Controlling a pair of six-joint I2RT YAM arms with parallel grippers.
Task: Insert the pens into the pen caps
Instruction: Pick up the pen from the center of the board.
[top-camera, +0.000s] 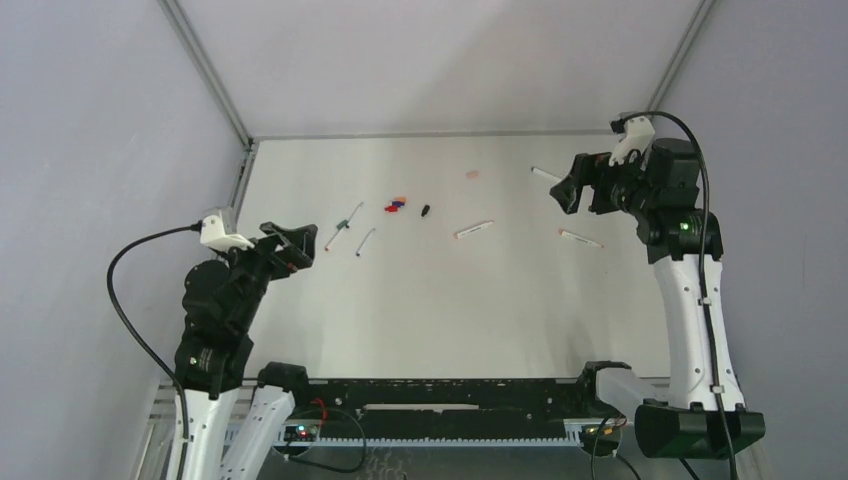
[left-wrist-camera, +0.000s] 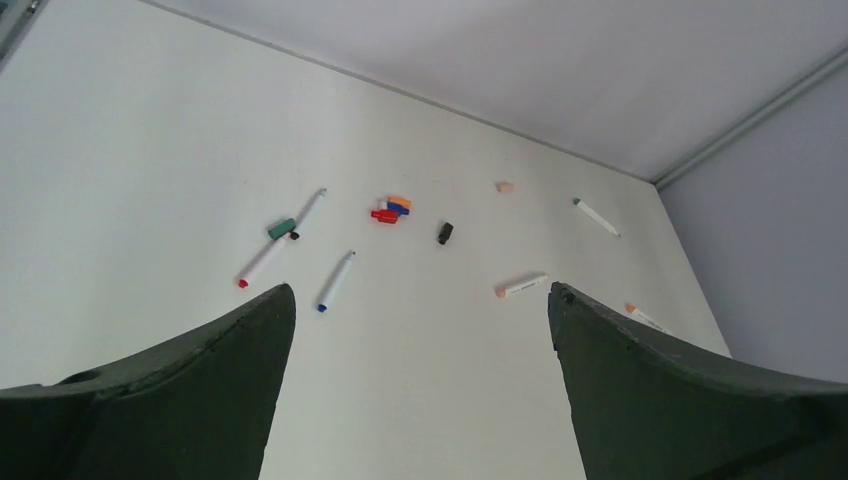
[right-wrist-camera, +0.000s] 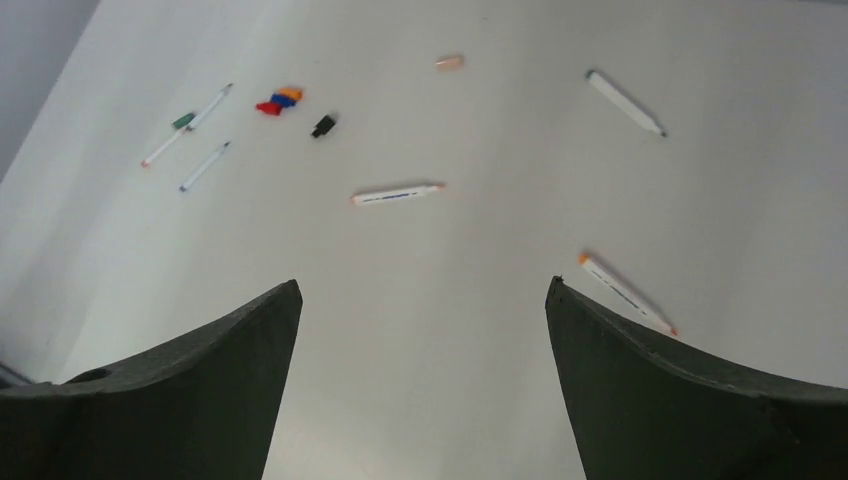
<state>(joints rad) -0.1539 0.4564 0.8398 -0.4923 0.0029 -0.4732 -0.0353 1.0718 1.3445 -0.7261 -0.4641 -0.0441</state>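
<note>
Left gripper (left-wrist-camera: 420, 290): dark fingers spread wide, nothing between them. The left arm is raised high, its wrist pitched forward, aiming out over the white surface (top-camera: 430, 310). Right gripper (right-wrist-camera: 420, 285): fingers equally wide apart and empty. The right arm stands tall on its upright link with the elbow high, and the gripper points left above the far right of the surface.

Hard to read:
- Orange-tipped pen (left-wrist-camera: 645, 317) is cut off by a finger in the left wrist view.
- Green cap (left-wrist-camera: 282, 229) sits at the joint of two pens lying in line, the red-tipped pen (left-wrist-camera: 262, 266) and the thin pen (left-wrist-camera: 312, 205). Cannot tell whether it is fitted on or merely touching.
- Tip colours are small but can be told in the top view.

Positions: all pens lie flat on the surface, none held.
- Ahead of the left gripper: the red-tipped pen, then the blue-tipped pen (left-wrist-camera: 335, 282) just beside it.
- Beyond these: a red, blue and orange cap cluster (left-wrist-camera: 392, 210), the black cap (left-wrist-camera: 445, 233) and the pinkish cap (left-wrist-camera: 505, 186).
- Mid-surface: the pink-tipped pen (right-wrist-camera: 397, 194).
- Near the right gripper: the orange-tipped pen is nearest, with the far pen (right-wrist-camera: 625, 102) beyond it.
</note>
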